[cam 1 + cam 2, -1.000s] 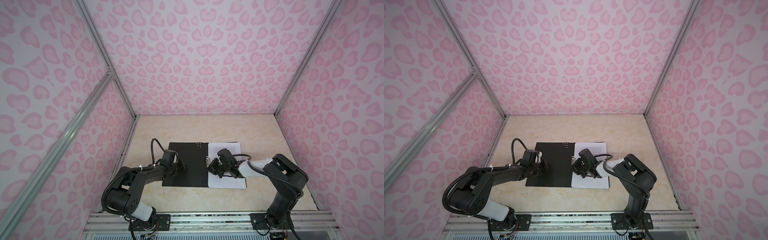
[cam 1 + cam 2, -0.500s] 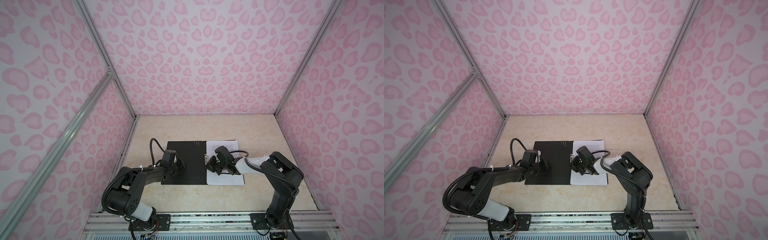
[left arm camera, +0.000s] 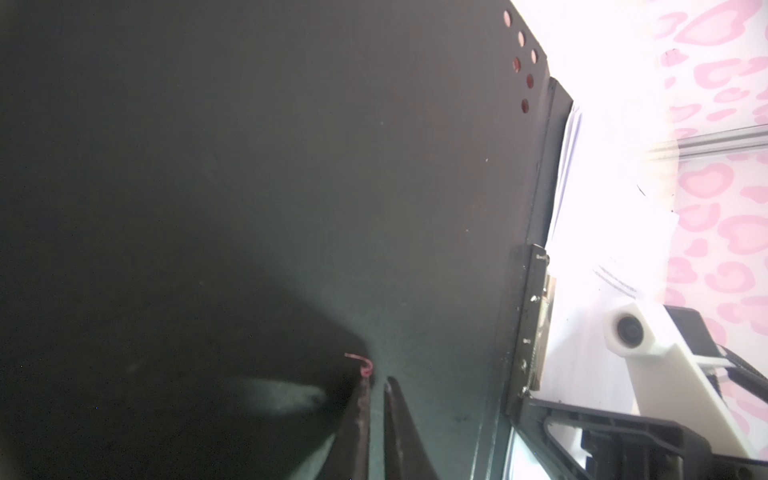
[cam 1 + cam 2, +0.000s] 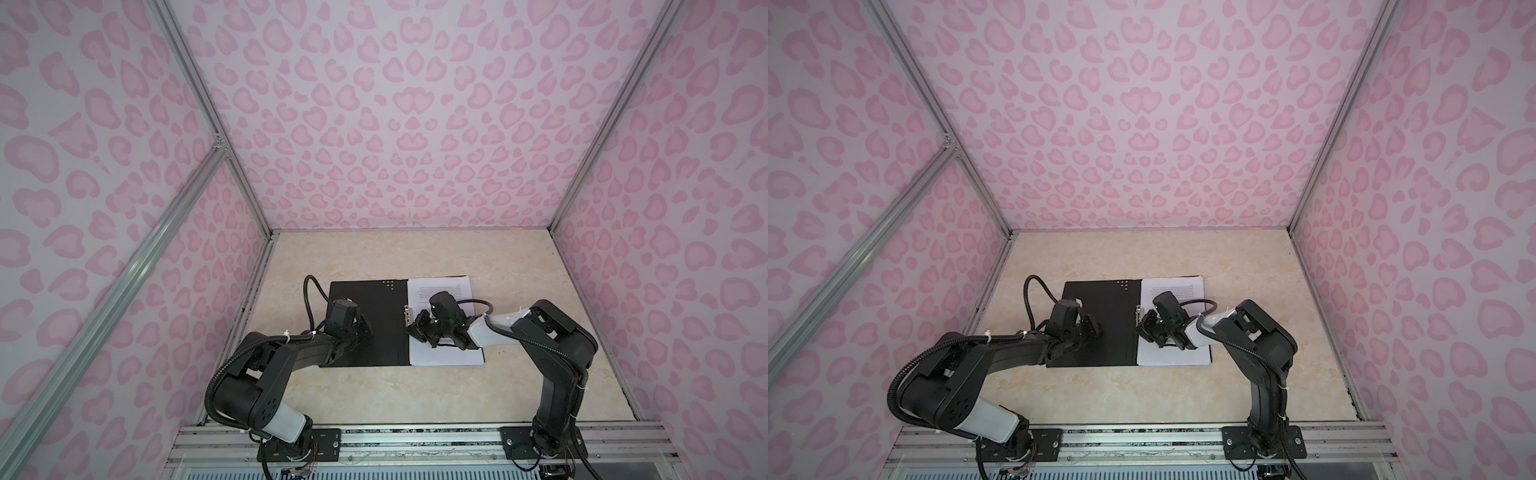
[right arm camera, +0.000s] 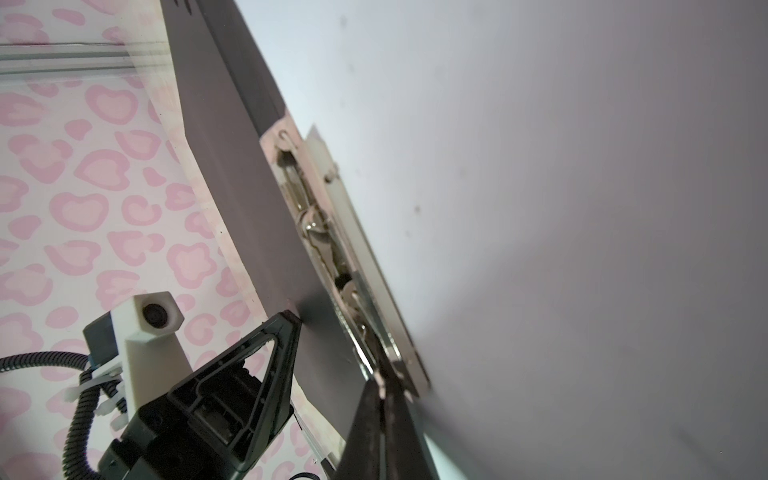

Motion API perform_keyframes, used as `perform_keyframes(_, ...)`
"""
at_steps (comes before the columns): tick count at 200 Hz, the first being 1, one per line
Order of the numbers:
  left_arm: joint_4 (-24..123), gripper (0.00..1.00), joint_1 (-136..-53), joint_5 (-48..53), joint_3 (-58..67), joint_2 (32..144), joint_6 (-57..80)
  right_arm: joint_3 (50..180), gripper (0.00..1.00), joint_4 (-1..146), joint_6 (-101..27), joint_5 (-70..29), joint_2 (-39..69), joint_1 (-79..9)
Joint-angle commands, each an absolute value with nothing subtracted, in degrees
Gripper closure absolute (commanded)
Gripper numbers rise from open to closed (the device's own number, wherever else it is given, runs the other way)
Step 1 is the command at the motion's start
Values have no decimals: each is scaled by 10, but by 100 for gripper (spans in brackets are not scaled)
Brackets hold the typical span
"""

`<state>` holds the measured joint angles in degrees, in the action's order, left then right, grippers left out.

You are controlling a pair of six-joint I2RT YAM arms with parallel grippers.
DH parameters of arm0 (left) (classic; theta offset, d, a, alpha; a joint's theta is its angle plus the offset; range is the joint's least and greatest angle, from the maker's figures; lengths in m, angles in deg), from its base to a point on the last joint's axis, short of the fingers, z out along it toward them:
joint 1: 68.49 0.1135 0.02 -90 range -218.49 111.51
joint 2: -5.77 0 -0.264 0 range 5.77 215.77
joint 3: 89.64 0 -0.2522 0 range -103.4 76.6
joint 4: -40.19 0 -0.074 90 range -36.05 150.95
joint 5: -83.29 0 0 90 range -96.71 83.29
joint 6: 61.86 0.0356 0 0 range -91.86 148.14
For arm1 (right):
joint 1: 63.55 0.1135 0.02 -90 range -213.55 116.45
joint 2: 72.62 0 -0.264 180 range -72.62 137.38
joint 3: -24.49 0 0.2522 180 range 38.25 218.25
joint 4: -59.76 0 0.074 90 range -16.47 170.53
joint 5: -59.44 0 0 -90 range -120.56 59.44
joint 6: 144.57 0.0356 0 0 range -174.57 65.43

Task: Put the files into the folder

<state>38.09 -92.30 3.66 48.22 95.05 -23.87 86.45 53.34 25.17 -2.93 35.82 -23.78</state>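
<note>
The folder (image 4: 374, 299) (image 4: 1100, 299) lies open on the table, black inside up. The files (image 4: 446, 355) (image 4: 1177, 355), white printed sheets, lie stacked on its right half. The metal spine clip (image 4: 406, 311) (image 5: 324, 232) runs beside their left edge. My left gripper (image 4: 369, 328) (image 3: 376, 382) rests on the bare left cover (image 3: 291, 166), fingers almost together with nothing between them. My right gripper (image 4: 413, 328) (image 5: 384, 380) is shut, its tips against the near end of the clip, next to the top sheet (image 5: 540, 208).
Beige marbled table (image 4: 415, 395) is boxed in by pink patterned walls (image 4: 415, 124) with aluminium corner posts (image 4: 582, 166). A metal rail (image 4: 415, 440) with both arm bases runs along the front. A black cable (image 4: 309, 299) loops beside the folder's left edge.
My right gripper has slid left slightly, together with the spine clip. The folder and sheets have shifted slightly away from the front. The left gripper has stayed put.
</note>
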Motion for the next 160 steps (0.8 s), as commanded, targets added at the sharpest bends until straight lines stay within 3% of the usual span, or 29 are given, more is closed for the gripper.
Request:
perform_keyframes(1,597,87,-928,28,494,969,-247,870,91,573,249,-7,367,-230)
perform_keyframes(69,602,87,-929,21,494,964,-249,875,84,559,239,4,359,-235)
perform_keyframes(160,618,86,-928,36,453,949,-223,859,50,617,221,-12,271,-235)
